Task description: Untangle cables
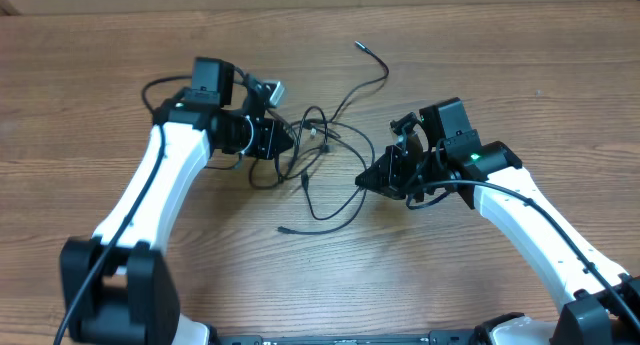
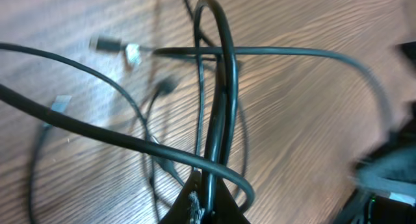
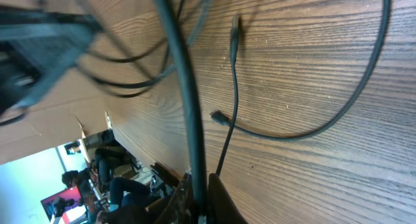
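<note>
Fingers of the left gripper are pinched tight on 1 strand of the cables. In the left wrist view that strand rises from between the tips as a tall, narrow loop. 2 other strands cross it, 1 just above the tips and 1 near the loop's top. Beyond them a silver plug lies on the wood, blurred.

The right gripper is likewise clamped on 1 strand, which runs straight up from its tips toward the tangle. Past it, 2 small black ends lie on the table, each on a thin cord, near each other but not touching.

From overhead, the tangle sits mid-table between the 2 grippers. The left tip is at its left edge and the right tip at its lower right, and both arms reach inward. 1 cord leaves the knot and curves up and right to a free tip, well apart from the rest. Another drops in a loop toward the near edge and finishes in a loose tail.
</note>
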Motion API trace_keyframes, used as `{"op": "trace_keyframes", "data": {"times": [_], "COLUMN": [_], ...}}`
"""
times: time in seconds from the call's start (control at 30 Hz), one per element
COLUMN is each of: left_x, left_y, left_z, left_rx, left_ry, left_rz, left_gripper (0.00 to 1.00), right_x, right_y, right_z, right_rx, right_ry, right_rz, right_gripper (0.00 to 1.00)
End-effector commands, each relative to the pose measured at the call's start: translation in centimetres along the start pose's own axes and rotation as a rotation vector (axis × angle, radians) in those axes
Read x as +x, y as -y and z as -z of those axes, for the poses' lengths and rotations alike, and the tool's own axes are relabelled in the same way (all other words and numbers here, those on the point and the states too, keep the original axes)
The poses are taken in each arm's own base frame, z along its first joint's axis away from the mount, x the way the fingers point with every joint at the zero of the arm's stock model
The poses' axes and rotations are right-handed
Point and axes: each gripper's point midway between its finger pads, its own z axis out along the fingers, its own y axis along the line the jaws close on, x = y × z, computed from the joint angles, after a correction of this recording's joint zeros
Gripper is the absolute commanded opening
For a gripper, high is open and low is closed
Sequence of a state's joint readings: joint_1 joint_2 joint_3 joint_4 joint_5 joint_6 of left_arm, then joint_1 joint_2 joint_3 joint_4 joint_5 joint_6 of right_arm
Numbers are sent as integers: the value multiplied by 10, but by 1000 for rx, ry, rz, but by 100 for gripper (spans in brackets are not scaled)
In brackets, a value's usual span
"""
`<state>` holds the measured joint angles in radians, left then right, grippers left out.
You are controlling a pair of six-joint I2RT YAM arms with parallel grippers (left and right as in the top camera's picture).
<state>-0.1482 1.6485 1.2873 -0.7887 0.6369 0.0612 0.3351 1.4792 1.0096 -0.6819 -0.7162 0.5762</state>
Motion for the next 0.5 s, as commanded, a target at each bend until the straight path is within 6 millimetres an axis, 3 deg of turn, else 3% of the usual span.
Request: {"op": "trace_keyframes", "data": {"times": [0.0, 0.17, 0.47], "left_x": [-17, -21, -10], "left_y": [25, 30, 25], "left_z": [28, 44, 43], "left_rx": [29, -7, -34], "left_ry": [88, 131, 86], "left_rz": [-83, -131, -130], "left_gripper": [4, 4, 4], "right_x": [-4, -2, -6], "right_y": [-11, -30, -43], "right_z": [7, 9, 11], "right_rx": [-26, -125, -182], "right_ry": [30, 4, 12], "right_rz": [37, 80, 123], "right_gripper": [4, 4, 4]}}
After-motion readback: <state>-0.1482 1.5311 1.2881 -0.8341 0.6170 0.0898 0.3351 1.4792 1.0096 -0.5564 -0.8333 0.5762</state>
